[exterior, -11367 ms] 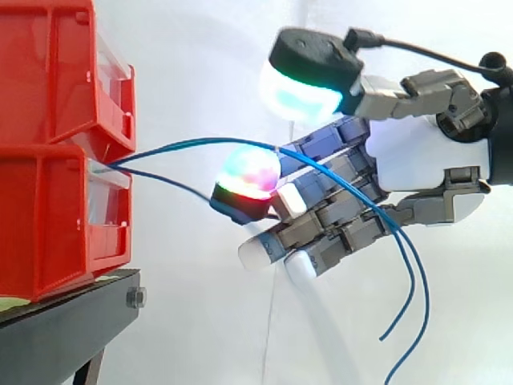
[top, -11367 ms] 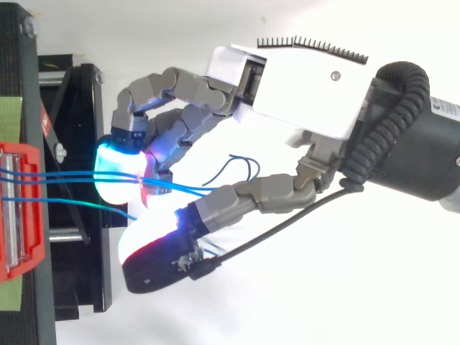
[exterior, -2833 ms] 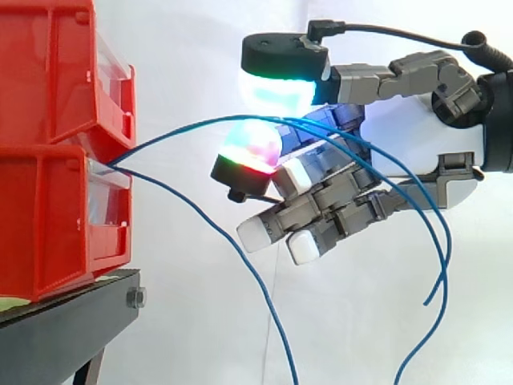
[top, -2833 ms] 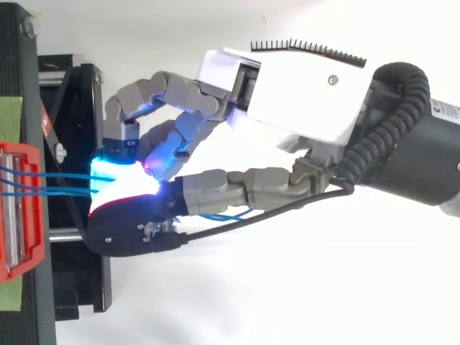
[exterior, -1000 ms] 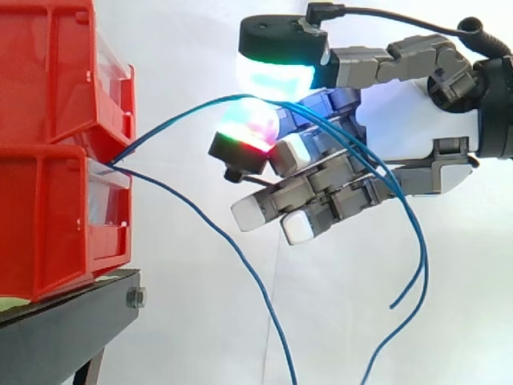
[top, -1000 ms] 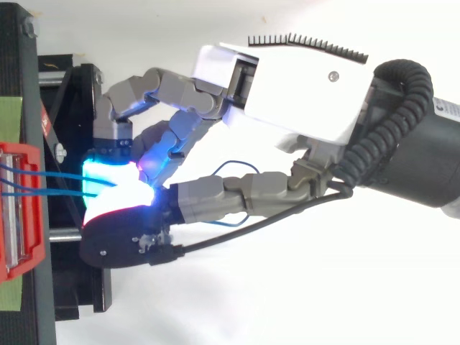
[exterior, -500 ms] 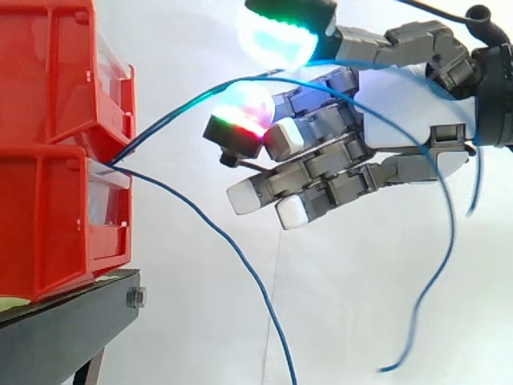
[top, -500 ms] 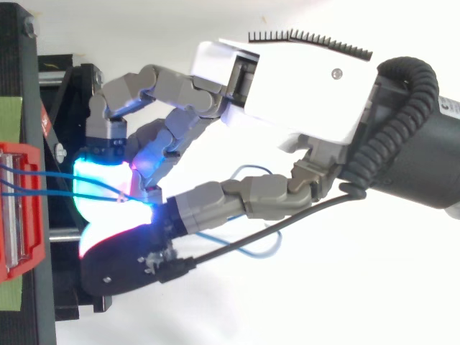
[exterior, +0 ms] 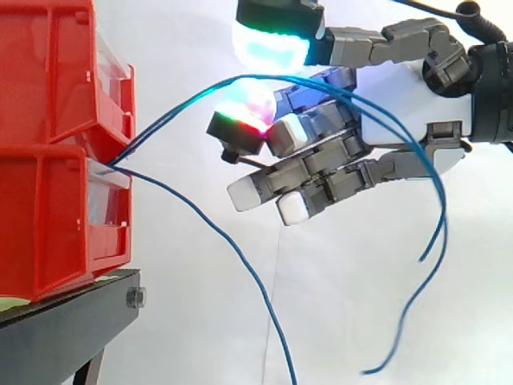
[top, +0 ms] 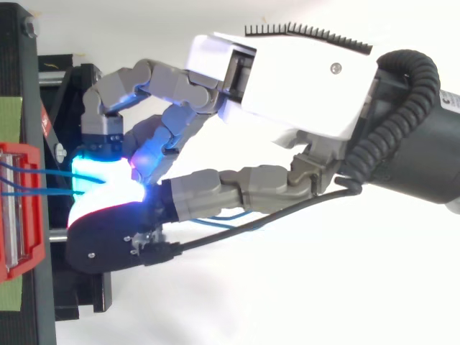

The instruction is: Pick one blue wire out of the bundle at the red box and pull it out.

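So the blue wires [exterior: 172,112] come out of the stack on the left of the side view, right at the seam where the upper red bin [exterior: 48,72] sits on the lower red bin [exterior: 48,224]. Two of them leave that spot close together and arc up and to the right into the hand [exterior: 401,104] in the upper right of the frame. From there they drape over it and hang down on the right side, and we see both loose ends dangling free, one lower than the other.

A third blue wire [exterior: 210,228] leaves the same seam. It sags down and to the right on its own, well apart from the hand, and runs off the bottom edge.

Honestly, we can't tell whether the hand is actually clamping the pair or just has them running through it. From above it looks closed on them. From the side it looks like there's some daylight around them.

As for the bins, each one has a clear front panel [exterior: 112,200]. We can't make out anything inside either bin apart from the wires poking out.

In the top view the red bin [top: 21,215] sits at the left edge. The two wires cross the short gap from it to the hand [top: 302,79], which reaches in from the right.

The bins stand on a black stand [exterior: 64,321] with a bolt [exterior: 135,298] on its corner. There's a bit of green tape [top: 8,118] on the stand at the left edge. Behind it all is the white curtain [exterior: 200,321].
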You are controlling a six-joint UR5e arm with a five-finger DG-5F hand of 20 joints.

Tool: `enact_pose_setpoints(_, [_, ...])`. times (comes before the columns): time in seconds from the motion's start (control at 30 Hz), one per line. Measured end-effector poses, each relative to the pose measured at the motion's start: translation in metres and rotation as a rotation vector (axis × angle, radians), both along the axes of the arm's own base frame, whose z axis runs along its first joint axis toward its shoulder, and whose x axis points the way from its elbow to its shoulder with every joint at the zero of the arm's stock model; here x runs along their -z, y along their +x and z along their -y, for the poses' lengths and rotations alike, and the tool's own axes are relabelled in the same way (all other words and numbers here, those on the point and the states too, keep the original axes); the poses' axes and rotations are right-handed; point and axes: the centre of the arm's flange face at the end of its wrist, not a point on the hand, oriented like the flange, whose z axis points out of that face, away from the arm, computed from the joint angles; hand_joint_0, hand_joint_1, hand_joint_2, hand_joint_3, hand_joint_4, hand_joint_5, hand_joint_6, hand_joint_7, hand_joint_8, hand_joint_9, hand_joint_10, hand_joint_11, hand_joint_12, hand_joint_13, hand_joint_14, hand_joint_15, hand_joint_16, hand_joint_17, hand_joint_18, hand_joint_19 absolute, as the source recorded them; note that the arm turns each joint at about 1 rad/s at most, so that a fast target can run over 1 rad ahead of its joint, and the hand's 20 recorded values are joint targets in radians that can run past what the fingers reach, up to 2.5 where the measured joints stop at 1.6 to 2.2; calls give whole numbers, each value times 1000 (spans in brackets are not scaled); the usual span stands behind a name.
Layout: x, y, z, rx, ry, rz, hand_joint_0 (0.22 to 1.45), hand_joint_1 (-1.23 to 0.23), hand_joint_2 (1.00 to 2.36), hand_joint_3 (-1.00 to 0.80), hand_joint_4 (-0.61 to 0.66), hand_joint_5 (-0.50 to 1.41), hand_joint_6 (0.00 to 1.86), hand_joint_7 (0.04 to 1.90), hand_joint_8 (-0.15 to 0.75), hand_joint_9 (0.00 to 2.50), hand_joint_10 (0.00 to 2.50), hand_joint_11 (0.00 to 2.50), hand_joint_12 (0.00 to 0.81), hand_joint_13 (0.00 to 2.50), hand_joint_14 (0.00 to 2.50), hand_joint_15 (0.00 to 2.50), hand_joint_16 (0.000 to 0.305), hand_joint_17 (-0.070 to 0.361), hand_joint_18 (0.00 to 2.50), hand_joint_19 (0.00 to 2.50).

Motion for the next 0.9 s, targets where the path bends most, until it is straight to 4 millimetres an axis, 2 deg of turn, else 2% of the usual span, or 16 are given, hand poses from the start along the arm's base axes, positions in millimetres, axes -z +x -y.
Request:
enact_pose_setpoints(0.17, [0, 0, 1, 1, -1, 0, 612, -769, 1016, -269, 262, -158, 895, 1177, 410, 1059, 21, 883, 470, 815, 14, 441, 59, 133, 830, 591])
enact_pose_setpoints(0.4, [2, -1, 1, 2, -2, -3, 587, -779, 1020, -118, 225, -152, 903, 1198, 422, 1070, 21, 856, 485, 802, 15, 435, 63, 141, 845, 585])
enact_pose_setpoints(0.57, [5, -1, 1, 1, -4, -10, 635, -872, 1022, -124, 231, -200, 914, 1146, 381, 886, 22, 873, 465, 714, 14, 432, 61, 137, 778, 554])
enact_pose_setpoints(0.77, [17, -6, 0, 0, -6, -33, 709, -924, 1018, -222, 278, -229, 914, 1075, 371, 778, 20, 852, 465, 669, 13, 404, 62, 139, 754, 496])
enact_pose_setpoints(0.9, [21, -7, 0, 0, -5, -38, 658, -925, 1003, -458, 276, -231, 911, 1042, 370, 782, 20, 850, 461, 669, 14, 408, 62, 139, 757, 520])
